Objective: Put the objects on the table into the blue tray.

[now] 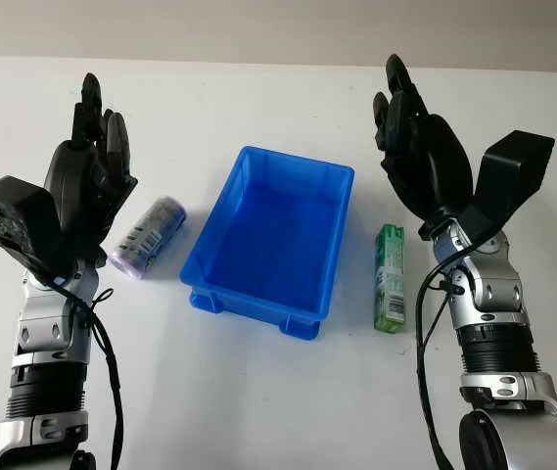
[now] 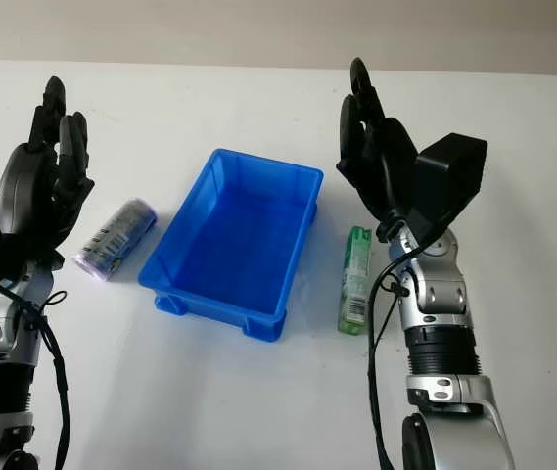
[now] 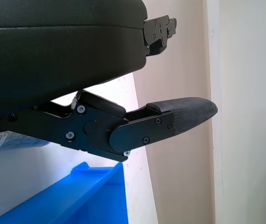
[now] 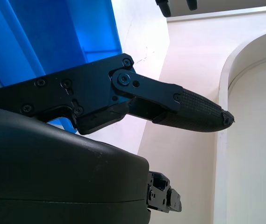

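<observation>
Lying on its side just left of the empty blue tray [image 1: 258, 245], the purple can [image 1: 148, 238] awaits pickup; the green carton [image 1: 390, 277] lies opposite. Both the left hand [image 1: 97, 171] and right hand [image 1: 417, 137] hover open, holding nothing. A grip across the can's middle should stop it rolling.

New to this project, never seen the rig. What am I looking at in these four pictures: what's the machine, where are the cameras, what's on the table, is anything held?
It is a humanoid robot with two arms, each ending in a black three-finger hand. The two wide pictures come from a stereo camera on its head, looking down at a white table. The two close pictures come from cameras at the wrists, right next to each hand.

In the middle of the table stands an empty blue tray. A purple can lies on its side on the tray's left, a green carton lies on its right. The left hand is raised beside the can, the right hand above the carton. Both are open and hold nothing.
</observation>
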